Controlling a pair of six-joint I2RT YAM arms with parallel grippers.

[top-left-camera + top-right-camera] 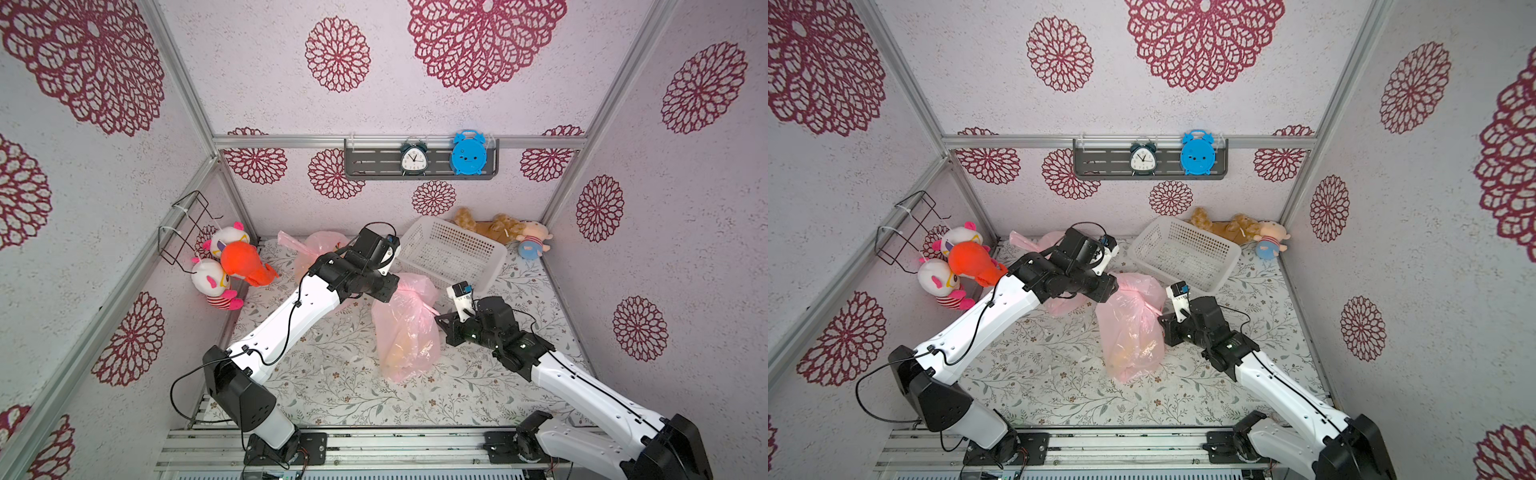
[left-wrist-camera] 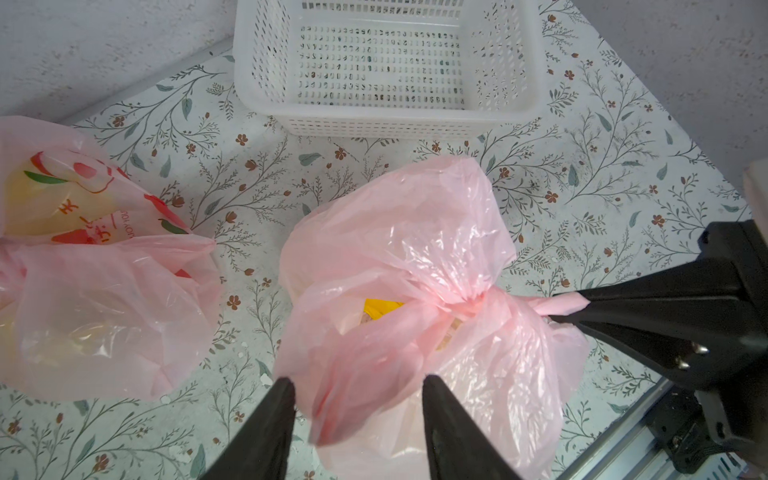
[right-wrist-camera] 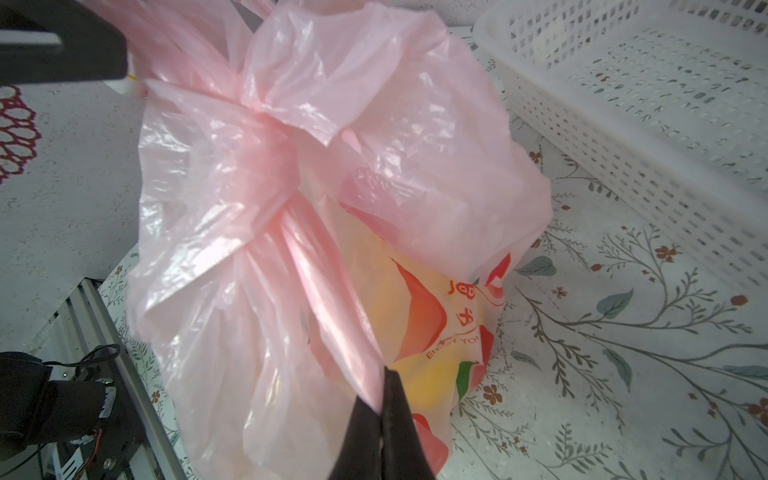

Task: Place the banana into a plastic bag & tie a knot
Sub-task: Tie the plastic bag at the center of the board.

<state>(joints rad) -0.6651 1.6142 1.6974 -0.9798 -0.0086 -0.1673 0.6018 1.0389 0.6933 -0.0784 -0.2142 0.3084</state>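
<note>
A pink plastic bag (image 1: 405, 332) stands mid-table, its top gathered into a twisted bunch (image 2: 478, 299). The banana (image 2: 382, 307) shows as yellow through the bag's mouth and as a yellow blur behind the film (image 3: 415, 328). My left gripper (image 2: 357, 382) is open above the bag, with a loose pink flap lying between its jaws. In both top views its wrist (image 1: 365, 278) hides the fingers. My right gripper (image 3: 384, 374) is shut on a stretched handle strip of the bag. It pinches the strip from the bag's right side (image 1: 438, 316).
A second pink bag (image 1: 320, 249) with something pale yellow inside lies behind the left arm. A white slotted basket (image 1: 453, 253) sits tilted at the back right. Plush toys (image 1: 232, 266) line the left wall and the back right corner (image 1: 498, 228). A shelf with two clocks (image 1: 419, 160) hangs on the back wall.
</note>
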